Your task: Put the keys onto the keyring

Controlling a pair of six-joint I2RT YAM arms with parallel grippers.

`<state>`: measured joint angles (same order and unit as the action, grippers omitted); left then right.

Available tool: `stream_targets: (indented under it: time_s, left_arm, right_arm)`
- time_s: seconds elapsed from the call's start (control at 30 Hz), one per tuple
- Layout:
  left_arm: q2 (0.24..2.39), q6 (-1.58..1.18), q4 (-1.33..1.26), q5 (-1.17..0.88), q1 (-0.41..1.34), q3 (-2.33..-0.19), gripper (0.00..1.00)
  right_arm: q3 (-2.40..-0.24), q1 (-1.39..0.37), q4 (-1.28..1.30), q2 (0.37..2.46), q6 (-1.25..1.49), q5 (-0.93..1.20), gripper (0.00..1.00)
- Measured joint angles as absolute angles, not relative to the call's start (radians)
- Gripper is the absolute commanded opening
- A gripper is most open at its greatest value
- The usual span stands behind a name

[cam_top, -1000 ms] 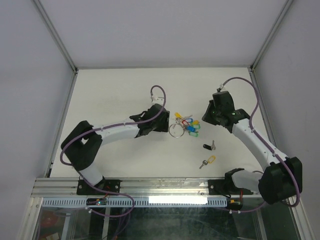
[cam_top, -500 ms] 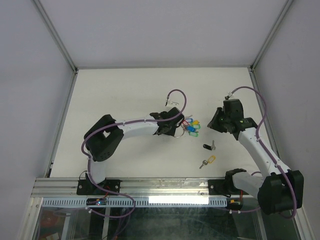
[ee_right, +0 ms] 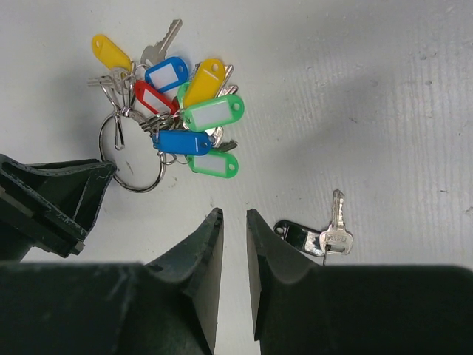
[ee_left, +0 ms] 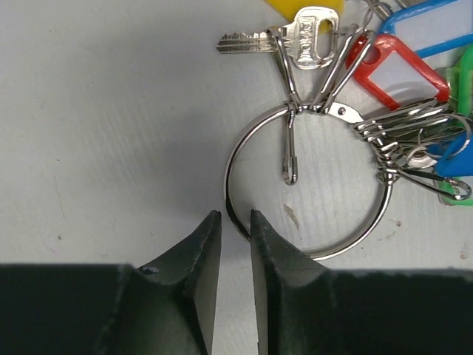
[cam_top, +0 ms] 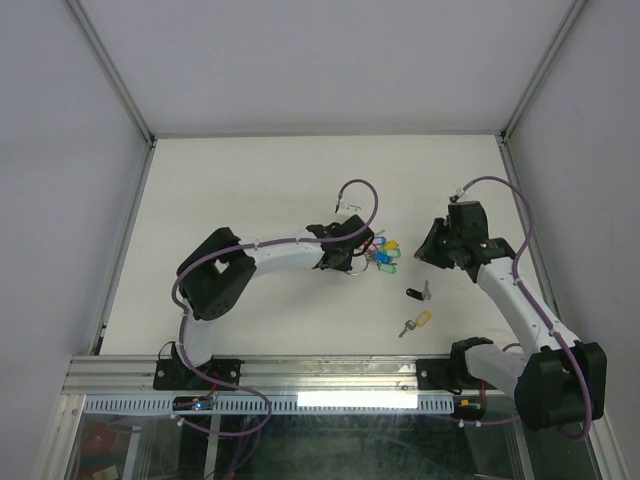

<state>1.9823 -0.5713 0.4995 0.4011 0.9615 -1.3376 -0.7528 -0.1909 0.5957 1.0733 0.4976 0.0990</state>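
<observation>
The keyring [ee_left: 227, 174] lies flat on the white table with several keys [ee_left: 314, 35] and coloured tags hooked on it; the bunch [cam_top: 378, 252] also shows from above. My left gripper [ee_left: 234, 216] sits at the ring's near-left edge, jaws narrowly apart, with the wire right at the tips. A loose black-headed key [ee_right: 307, 237] lies just to the front of my right gripper [ee_right: 234, 214], which hovers over bare table, jaws narrowly apart and empty. A loose yellow-headed key [cam_top: 414, 323] lies nearer the front.
The left arm's black gripper body [ee_right: 52, 200] shows in the right wrist view beside the ring [ee_right: 140, 190]. Grey walls enclose the table [cam_top: 230, 190] on three sides, and a metal rail [cam_top: 330, 375] runs along the front edge.
My left gripper has moved right, up to the keyring's edge. My right gripper has moved slightly down and toward the front.
</observation>
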Motion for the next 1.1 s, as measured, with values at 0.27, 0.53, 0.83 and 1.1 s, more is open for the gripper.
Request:
stream_targets:
  time_s: [0.27,0.53,0.83,1.1]
  left_arm:
    - [1.988,-0.587,0.471,0.398,0.97,-1.335,0.0]
    - [1.971,-0.552,0.532,0.474,0.97,-1.327,0.0]
    - [1.908,-0.498,0.606,0.527,0.969,-1.327,0.0]
    - [1.853,-0.477,0.592,0.528,0.966,-1.314,0.17]
  right_arm:
    - [-0.749,-0.188,0.596,1.073,0.496,0.114,0.22]
    - [-0.739,-0.188,0.579,1.073,0.496,0.143,0.22]
    - [-0.738,-0.188,0.567,1.073,0.495,0.162,0.23]
    - [-0.735,-0.222,0.55,1.085,0.462,0.187,0.33]
